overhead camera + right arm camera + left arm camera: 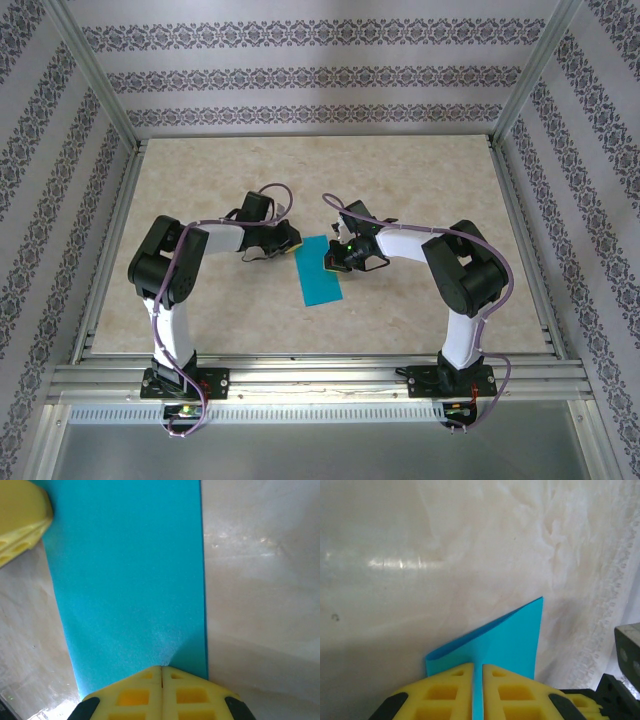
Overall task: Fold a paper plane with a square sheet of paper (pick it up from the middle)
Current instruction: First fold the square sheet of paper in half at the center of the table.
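The square sheet of paper (320, 275) is teal-blue and lies mid-table, folded into a long strip. My left gripper (288, 240) is at its far left corner. In the left wrist view it (477, 666) is part open around the paper (510, 640), which stands up between the yellow fingers with one corner lifted and curling over. My right gripper (332, 262) sits over the strip's right side. In the right wrist view it (161, 668) is shut, with its tips resting on the flat paper (130, 580) near the right edge. The left gripper's yellow finger (20, 520) shows at the top left. The paper plane is not made yet.
The pale marble-patterned table (200, 190) is framed by aluminium rails (310, 375) at the front and patterned walls on three sides. Both arm bases stand at the near edge.
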Tool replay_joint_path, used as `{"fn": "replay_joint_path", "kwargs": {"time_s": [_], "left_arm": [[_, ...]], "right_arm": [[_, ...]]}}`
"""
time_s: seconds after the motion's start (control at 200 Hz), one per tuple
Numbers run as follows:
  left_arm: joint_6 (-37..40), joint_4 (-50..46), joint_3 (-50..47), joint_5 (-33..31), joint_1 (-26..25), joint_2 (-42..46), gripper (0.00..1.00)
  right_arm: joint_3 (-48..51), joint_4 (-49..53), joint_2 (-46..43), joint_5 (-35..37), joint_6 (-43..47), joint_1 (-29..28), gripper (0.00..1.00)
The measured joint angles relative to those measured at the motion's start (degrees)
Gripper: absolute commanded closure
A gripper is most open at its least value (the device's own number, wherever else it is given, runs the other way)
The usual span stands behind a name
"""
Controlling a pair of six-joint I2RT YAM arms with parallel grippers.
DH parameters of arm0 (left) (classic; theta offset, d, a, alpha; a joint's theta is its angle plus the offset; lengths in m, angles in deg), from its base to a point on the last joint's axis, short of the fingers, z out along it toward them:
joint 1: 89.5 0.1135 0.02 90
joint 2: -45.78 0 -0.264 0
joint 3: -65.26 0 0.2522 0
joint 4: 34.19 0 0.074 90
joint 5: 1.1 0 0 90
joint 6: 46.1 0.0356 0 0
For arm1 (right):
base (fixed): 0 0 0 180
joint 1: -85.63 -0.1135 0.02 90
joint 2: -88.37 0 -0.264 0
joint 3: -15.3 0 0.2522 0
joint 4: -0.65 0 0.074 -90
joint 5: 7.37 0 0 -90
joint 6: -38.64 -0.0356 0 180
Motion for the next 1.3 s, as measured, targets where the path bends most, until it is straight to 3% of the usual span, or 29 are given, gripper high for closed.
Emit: {"fn": "replay_joint_path", "kwargs": {"time_s": [1.299], "left_arm": [[-2.89, -3.76, 2.25, -5.53, 1.03, -0.96, 0.86]], "right_arm": [[0.0, 0.11, -0.02, 0.0, 0.33, 0.0, 1.0]]}}
